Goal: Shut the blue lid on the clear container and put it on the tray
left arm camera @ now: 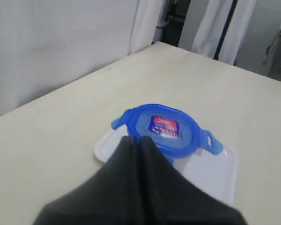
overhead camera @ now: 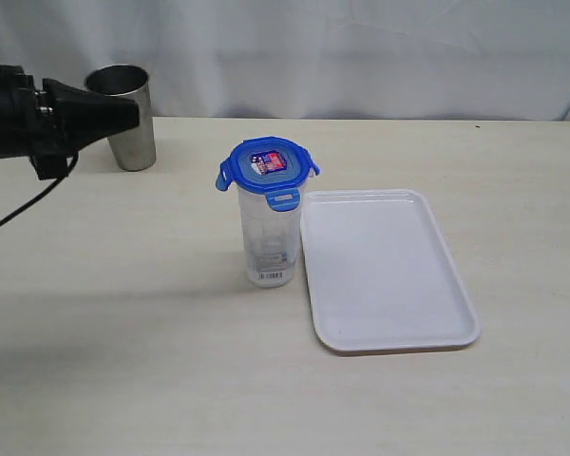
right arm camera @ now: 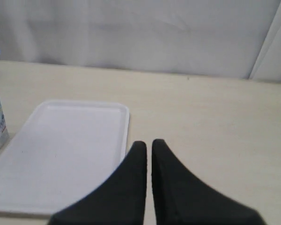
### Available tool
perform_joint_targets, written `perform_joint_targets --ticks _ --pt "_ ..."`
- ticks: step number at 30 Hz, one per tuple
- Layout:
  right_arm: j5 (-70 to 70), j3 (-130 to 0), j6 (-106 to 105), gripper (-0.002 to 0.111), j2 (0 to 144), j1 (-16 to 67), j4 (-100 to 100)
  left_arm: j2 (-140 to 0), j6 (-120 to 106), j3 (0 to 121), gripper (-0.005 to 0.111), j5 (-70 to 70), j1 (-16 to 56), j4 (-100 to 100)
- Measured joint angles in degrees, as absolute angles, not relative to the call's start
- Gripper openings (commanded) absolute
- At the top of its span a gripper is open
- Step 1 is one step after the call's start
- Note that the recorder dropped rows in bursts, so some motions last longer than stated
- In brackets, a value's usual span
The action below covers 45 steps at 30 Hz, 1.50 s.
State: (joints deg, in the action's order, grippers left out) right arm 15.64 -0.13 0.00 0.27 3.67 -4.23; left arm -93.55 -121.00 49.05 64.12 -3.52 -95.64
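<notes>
We are seeing the bright blue plastic lid resting atop the tall clear plastic container, standing on the pale counter just beside the flat white tray, with left tool and right tool both pinched together.

No words or numbers can be read anywhere. The blue lid carries a red-and-white sticker whose print is too small and blurred to make out. The clear container has a barcode label near its base, and perhaps faint printing higher on its wall.
</notes>
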Motion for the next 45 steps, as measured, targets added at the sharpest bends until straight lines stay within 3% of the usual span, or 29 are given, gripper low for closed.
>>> perform_joint_targets --ticks 7,10,14,21,34,38,45 --pt "-14.2 -0.1 4.2 0.004 0.3 3.7 -4.5 -93.5 -121.0 49.1 0.0 49.6 6.7 -89.7" --pt "-25.9 -0.1 19.9 0.004 0.3 3.7 -3.0 -93.5 -121.0 49.1 0.0 48.9 8.9 -89.7" --pt "-26.2 -4.2 26.1 0.004 6.0 3.7 -6.4 -93.5 -121.0 49.1 0.0 47.3 9.7 -89.7" --pt "-21.6 -18.8 32.4 0.004 33.4 3.7 -20.2 -94.7 -121.0 49.1 0.0 50.0 10.0 -89.9" --pt "-17.1 -44.3 68.2 0.004 74.7 3.6 -72.0 -99.8 -121.0 51.3 0.0 46.0 12.8 -91.0" --pt "-26.7 -52.2 86.8 0.004 83.6 0.4 -93.0 -99.9 -121.0 51.6 0.0 41.9 14.4 -89.5" --pt "-45.4 -61.6 90.5 0.004 95.2 -7.6 -99.1 -99.9 -121.0 51.6 0.0 37.2 14.6 -87.8"
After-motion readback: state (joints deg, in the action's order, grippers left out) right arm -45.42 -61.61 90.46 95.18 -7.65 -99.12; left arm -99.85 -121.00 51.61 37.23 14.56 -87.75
